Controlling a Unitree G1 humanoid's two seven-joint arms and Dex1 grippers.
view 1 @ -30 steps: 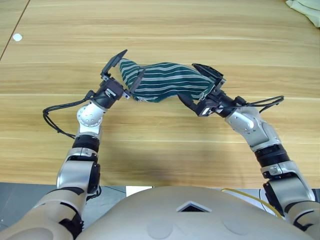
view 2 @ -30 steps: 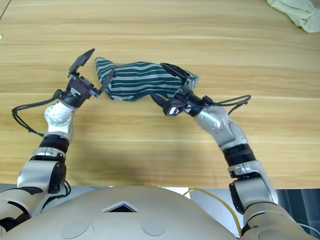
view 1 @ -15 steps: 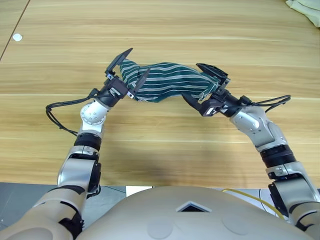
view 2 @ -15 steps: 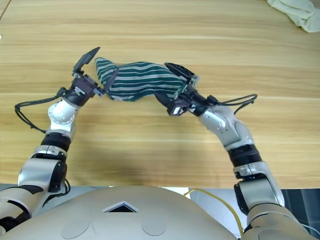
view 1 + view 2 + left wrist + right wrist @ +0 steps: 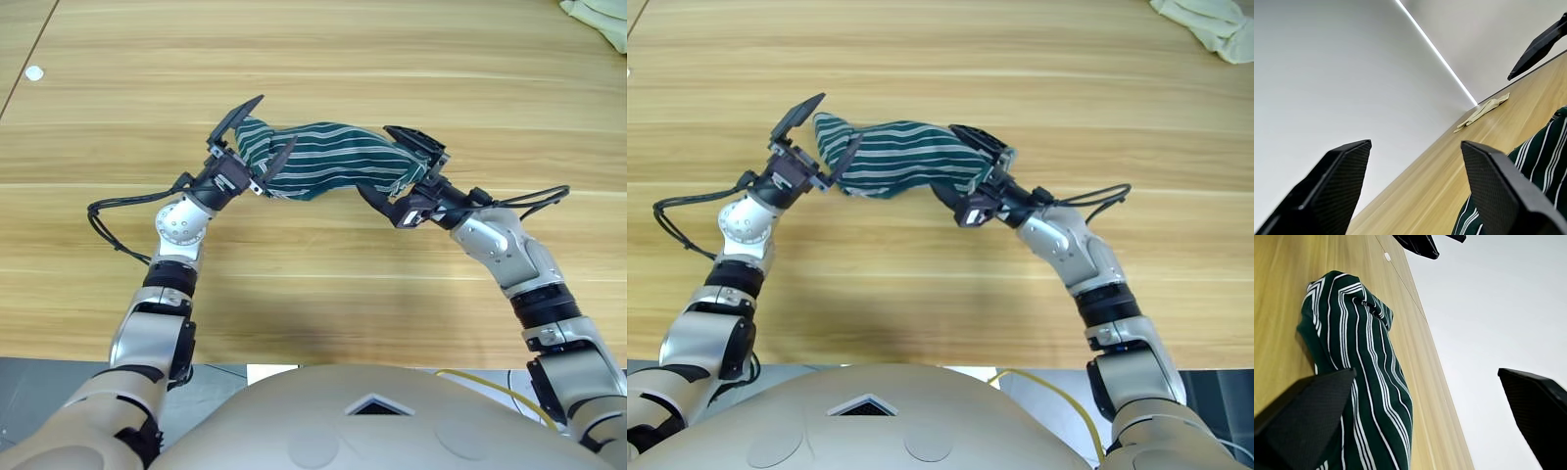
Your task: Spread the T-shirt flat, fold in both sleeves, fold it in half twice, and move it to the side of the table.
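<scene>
The dark green T-shirt (image 5: 328, 159) with white stripes lies bunched in a long heap on the wooden table (image 5: 313, 284). My left gripper (image 5: 260, 134) is open at the heap's left end, with one finger beyond the cloth and the other over it. My right gripper (image 5: 399, 173) is open at the right end, its fingers straddling the cloth there. In the left wrist view the striped cloth (image 5: 1542, 156) sits beside one finger (image 5: 1498, 196). The right wrist view has the T-shirt (image 5: 1366, 382) running away from a finger (image 5: 1298, 416).
A cream cloth (image 5: 598, 20) lies at the far right corner of the table. A small white dot (image 5: 34, 72) marks the far left. Bare wood lies between the T-shirt and the table's front edge.
Over the last second both grippers shifted slightly to the right along the T-shirt's ends, staying open. The heap has barely changed shape.
</scene>
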